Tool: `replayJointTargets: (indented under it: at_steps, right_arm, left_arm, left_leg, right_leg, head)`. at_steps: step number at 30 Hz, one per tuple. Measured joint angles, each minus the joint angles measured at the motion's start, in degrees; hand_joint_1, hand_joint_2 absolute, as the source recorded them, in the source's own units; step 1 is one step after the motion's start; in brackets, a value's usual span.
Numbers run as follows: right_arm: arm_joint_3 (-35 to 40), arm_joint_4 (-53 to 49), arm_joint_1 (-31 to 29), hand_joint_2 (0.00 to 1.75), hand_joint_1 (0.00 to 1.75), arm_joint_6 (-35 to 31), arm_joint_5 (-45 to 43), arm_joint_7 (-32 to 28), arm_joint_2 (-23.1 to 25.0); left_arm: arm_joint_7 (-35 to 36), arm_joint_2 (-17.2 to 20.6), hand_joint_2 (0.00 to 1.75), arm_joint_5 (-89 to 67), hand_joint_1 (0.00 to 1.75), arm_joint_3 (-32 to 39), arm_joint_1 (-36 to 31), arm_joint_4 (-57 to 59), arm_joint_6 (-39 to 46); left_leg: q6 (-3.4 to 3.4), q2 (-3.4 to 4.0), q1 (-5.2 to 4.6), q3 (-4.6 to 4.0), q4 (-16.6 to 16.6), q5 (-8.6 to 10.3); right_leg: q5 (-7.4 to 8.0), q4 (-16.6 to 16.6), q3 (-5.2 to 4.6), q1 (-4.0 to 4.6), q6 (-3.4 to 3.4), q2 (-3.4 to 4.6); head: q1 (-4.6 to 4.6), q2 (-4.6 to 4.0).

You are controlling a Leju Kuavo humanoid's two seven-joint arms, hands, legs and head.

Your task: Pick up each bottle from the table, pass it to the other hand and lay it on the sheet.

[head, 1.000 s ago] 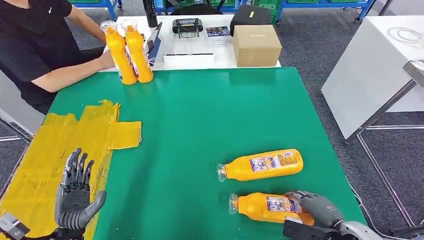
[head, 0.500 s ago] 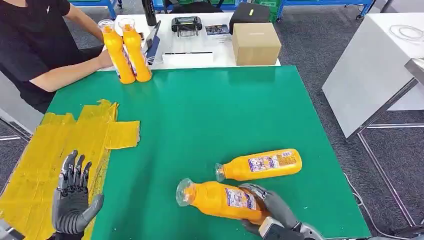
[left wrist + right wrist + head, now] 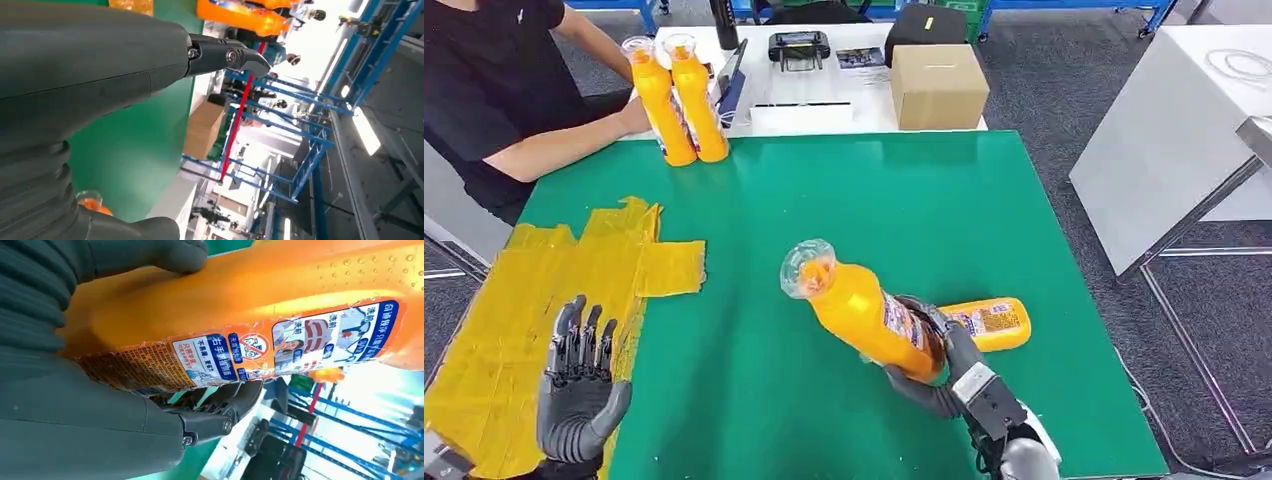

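In the head view I see my right hand (image 3: 939, 365) in the lower centre-right of the frame, wrapped around the lower body of an orange bottle (image 3: 864, 312). The bottle is lifted clear of the green table (image 3: 844, 200) and tilted, its clear cap end pointing up and toward the upper left of the frame, its base down in my palm. The right wrist view confirms the grip: the thick thumb (image 3: 150, 255) presses on one side of the orange body and the darker fingers (image 3: 220, 400) curl under the printed label, so this hand is clamped on the bottle.

Just behind that hand, a second orange bottle (image 3: 989, 322) lies on its side on the green surface, its labelled end sticking out to the right of my fingers; the rest of it is hidden by the held bottle and the hand.

My left hand (image 3: 576, 385) sits in the lower left of the frame, palm up, fingers spread apart and holding nothing, over the edge where the yellow sheet (image 3: 544, 290) meets the green. The sheet covers the left side of the table, patched and wrinkled.

In the upper left of the frame two more orange bottles (image 3: 676, 100) stand upright side by side at the far edge, beside the forearm of a person (image 3: 494, 90) in a black shirt. A cardboard box (image 3: 938, 88) rests on the white table beyond.
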Motion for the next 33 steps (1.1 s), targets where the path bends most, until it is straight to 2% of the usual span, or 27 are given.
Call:
replayJointTargets:
  at_steps: [9, 16, 20, 33]
  right_arm:
    - [5.5, 10.3, -9.8, 1.75, 1.75, -1.6, 2.5, 3.3, 7.4]
    - [18.3, 17.1, -11.8, 1.75, 1.75, -3.0, 6.3, 4.3, 13.4]
    - [21.9, 18.5, -11.8, 1.75, 1.75, -3.3, 6.4, 4.5, 14.1]
    - [25.9, 21.2, -12.7, 1.75, 1.75, -3.1, 6.2, 4.7, 14.3]
  left_arm:
    - [3.7, 0.1, 1.75, 2.7, 0.00, -7.8, 0.5, 0.9, 0.2]
    - [2.0, 0.5, 1.75, 0.6, 0.00, -12.7, 1.1, 0.9, 3.1]
    - [1.7, 0.7, 1.75, 0.4, 0.00, -13.3, 1.6, 0.9, 3.0]
    - [1.3, 0.8, 1.75, -1.2, 0.00, -13.3, 1.9, 0.9, 3.3]
  left_leg:
    - [-0.01, 0.00, 0.01, -0.02, 0.0, 0.00]
    - [-0.01, -0.02, 0.05, -0.15, 0.0, 0.00]
    - [-0.01, -0.02, 0.02, -0.18, 0.0, 0.00]
    - [-0.01, -0.01, -0.02, -0.17, 0.0, 0.00]
  right_leg:
    - [0.00, 0.0, -0.05, 0.05, 0.00, 0.00]
    - [-0.02, 0.0, -0.16, 0.05, -0.01, -0.03]
    - [-0.02, 0.0, -0.18, 0.01, -0.01, -0.03]
    - [-0.01, 0.0, -0.19, -0.02, 0.00, -0.03]
  head:
    - [0.00, 0.00]
    - [-0.02, 0.00]
    - [0.00, 0.00]
    - [0.02, 0.00]
